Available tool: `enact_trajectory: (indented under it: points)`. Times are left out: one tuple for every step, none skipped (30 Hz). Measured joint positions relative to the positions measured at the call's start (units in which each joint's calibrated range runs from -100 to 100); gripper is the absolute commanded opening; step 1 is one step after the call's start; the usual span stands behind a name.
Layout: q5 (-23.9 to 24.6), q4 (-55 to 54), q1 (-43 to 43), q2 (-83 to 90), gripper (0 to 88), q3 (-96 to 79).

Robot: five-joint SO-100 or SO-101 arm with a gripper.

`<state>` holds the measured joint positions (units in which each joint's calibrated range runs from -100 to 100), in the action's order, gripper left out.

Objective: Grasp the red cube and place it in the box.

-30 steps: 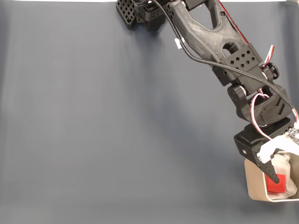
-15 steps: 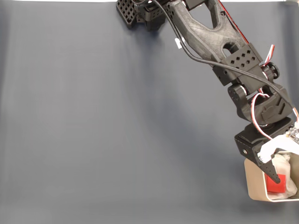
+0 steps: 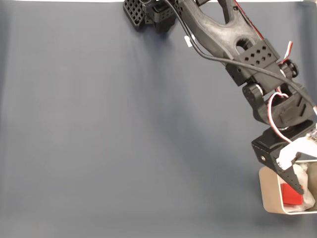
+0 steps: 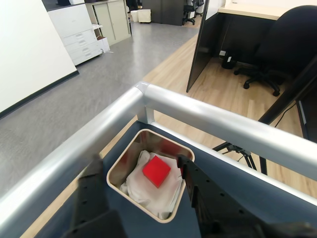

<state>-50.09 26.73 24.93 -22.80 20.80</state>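
The red cube (image 3: 290, 194) (image 4: 156, 171) lies on white padding inside the beige box (image 3: 269, 192) (image 4: 117, 167), which sits at the lower right edge of the fixed view. My gripper (image 3: 303, 181) (image 4: 138, 161) hangs over the box, open. In the wrist view its two dark fingers (image 4: 92, 184) stand apart on either side of the box, with the cube below them and free of both. The black finger (image 3: 290, 176) crosses the box's top in the fixed view and hides part of the padding.
A dark grey mat (image 3: 124, 129) covers the table to the left of the arm. A silver rail (image 4: 213, 121) runs along the table's edge just beyond the box. The arm's base (image 3: 148, 12) stands at the top centre.
The arm and gripper have shifted slightly to the right in the fixed view. The black fingertip still overlaps the cube, which stays in the box.
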Motion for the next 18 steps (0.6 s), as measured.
enact_trajectory:
  points:
    - [-0.05, 0.0, -0.22, 1.04, 0.8, -0.99]
    - [-0.05, 0.0, -0.67, 2.17, 0.0, -2.26]
    - [-0.1, 0.0, -1.11, 3.39, 0.0, -3.16]
    - [-0.1, 0.0, -1.78, 4.95, 0.0, -4.61]
    - [-0.05, 0.0, -2.52, 6.51, 0.0, -5.7]
    - [0.05, 0.0, -3.56, 8.16, 0.0, -7.05]
    - [0.05, 0.0, -4.75, 10.25, 0.0, -8.86]
    - [0.05, 0.0, -5.93, 12.51, 0.0, -10.85]
    - [0.05, 0.0, -7.12, 14.85, 0.0, -12.84]
    - [0.1, 0.0, -8.53, 17.37, 0.0, -15.01]
    - [0.1, 0.0, -10.01, 20.23, 0.0, -17.72]
    - [0.0, 0.0, -11.42, 23.01, 0.0, -20.43]
    - [0.1, 0.0, -12.83, 26.14, 0.0, -23.42]
    - [0.24, 0.0, -14.32, 29.27, 0.0, -26.67]
    - [0.44, 0.0, -15.58, 32.48, 0.0, -30.11]
    - [0.68, 0.0, -16.77, 35.69, 0.0, -33.73]
    - [0.93, 0.0, -17.8, 39.34, 0.0, -37.61]
    - [1.07, 0.0, -18.84, 42.81, 0.0, -41.5]
